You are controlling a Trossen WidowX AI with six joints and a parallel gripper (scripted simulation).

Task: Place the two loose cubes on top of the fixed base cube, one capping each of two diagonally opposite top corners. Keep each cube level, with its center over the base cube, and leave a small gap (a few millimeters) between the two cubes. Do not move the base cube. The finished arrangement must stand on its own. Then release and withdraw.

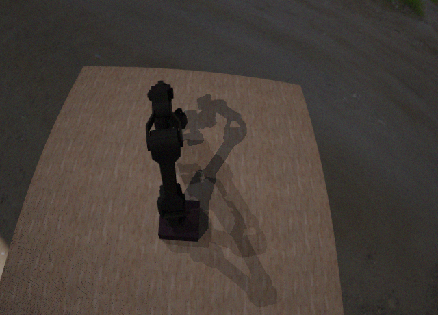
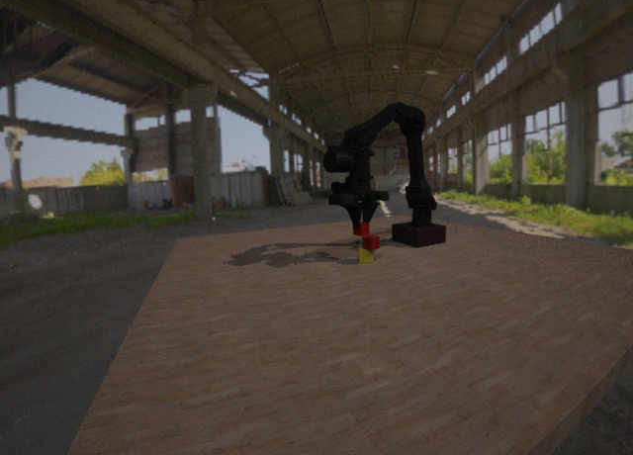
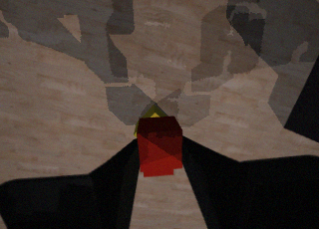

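Note:
The yellow base cube (image 2: 366, 256) stands on the table in the exterior view; a corner of it (image 3: 155, 111) shows in the wrist view. One red cube (image 2: 371, 242) rests on its top, set toward the right in the exterior view and overhanging there. My gripper (image 2: 360, 226) (image 3: 159, 141) is shut on the other red cube (image 2: 362, 230) (image 3: 159, 145), which looks about level. It hangs above the base, up and left of the placed cube in the exterior view. In the wrist view it hides most of what is below. In the top view the arm hides all the cubes.
The wooden table (image 1: 268, 156) (image 2: 307, 348) carries the arm's dark purple base block (image 1: 180, 227) (image 2: 418, 234), to the right of and behind the cubes in the exterior view. The arm's shadows fall across the table around the stack.

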